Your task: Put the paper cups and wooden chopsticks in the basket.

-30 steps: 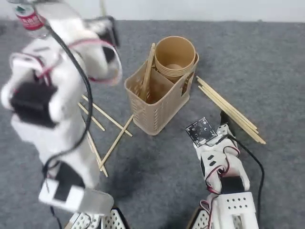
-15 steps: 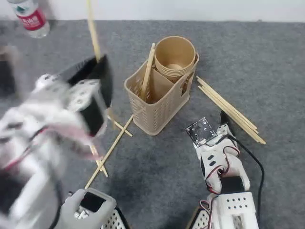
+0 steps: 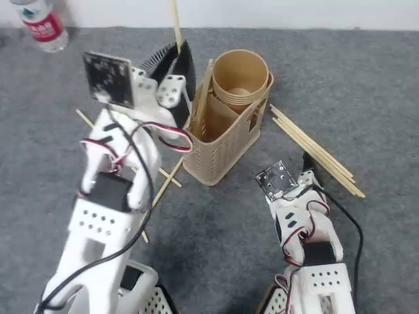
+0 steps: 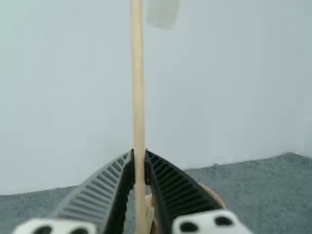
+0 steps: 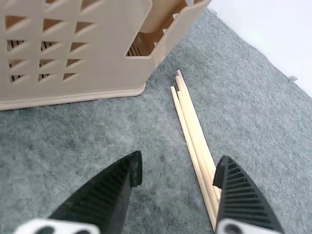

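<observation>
High view: L gripper [image 3: 177,52] sits at 10 o'clock of the basket [image 3: 216,160], just beside its rim. It's clamped on 1 held chopstick [image 3: 175,19], which stands upright and points to 12. In left wrist view the jaws are nearly closed, pinching the stick. Paper cups [image 3: 240,75] are nested in the basket's 1 o'clock part, w/ a few leaning chopsticks [image 3: 204,91] beside them. R gripper [image 5: 178,163] is at 5 o'clock of the basket, jaws spread wide and holding nothing. Chopstick bundle [image 3: 314,152] lies at 3 o'clock of the basket, near R gripper's 1 o'clock. Loose chopsticks [image 3: 163,190] lie at 8 o'clock.
</observation>
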Robot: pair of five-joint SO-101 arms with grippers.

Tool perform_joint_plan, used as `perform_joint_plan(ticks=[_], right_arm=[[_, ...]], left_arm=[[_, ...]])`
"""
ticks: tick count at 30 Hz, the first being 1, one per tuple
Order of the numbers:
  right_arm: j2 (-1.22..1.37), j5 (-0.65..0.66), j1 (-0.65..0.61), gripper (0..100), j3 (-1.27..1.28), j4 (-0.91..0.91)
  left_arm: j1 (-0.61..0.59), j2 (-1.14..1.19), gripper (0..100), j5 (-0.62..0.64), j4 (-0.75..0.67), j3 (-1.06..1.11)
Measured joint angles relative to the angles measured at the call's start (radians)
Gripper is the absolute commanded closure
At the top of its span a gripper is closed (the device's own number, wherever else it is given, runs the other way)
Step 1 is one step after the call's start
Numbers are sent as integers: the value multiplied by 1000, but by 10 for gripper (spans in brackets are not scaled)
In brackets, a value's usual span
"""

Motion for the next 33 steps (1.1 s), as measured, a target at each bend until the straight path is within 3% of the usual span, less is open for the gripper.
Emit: perform_joint_plan(ticks=[7, 12, 17, 24, 29, 33], right_arm=[[0, 0, 0, 746, 0, 0], [0, 0, 0, 746, 0, 0], [0, 0, 2, 745, 0, 0], [3, -18, 66, 745, -35, 71], [6, -92, 91, 745, -203, 250], [23, -103, 101, 746, -330, 362]], left_arm=[[0, 3, 979, -18, -201, 226], [0, 3, 868, -91, -356, 381], [-3, 3, 858, -64, -388, 427], [-106, -80, 859, -55, -180, 361], [-318, -121, 859, 6, 109, 178], [-511, -20, 859, 11, 361, -23]])
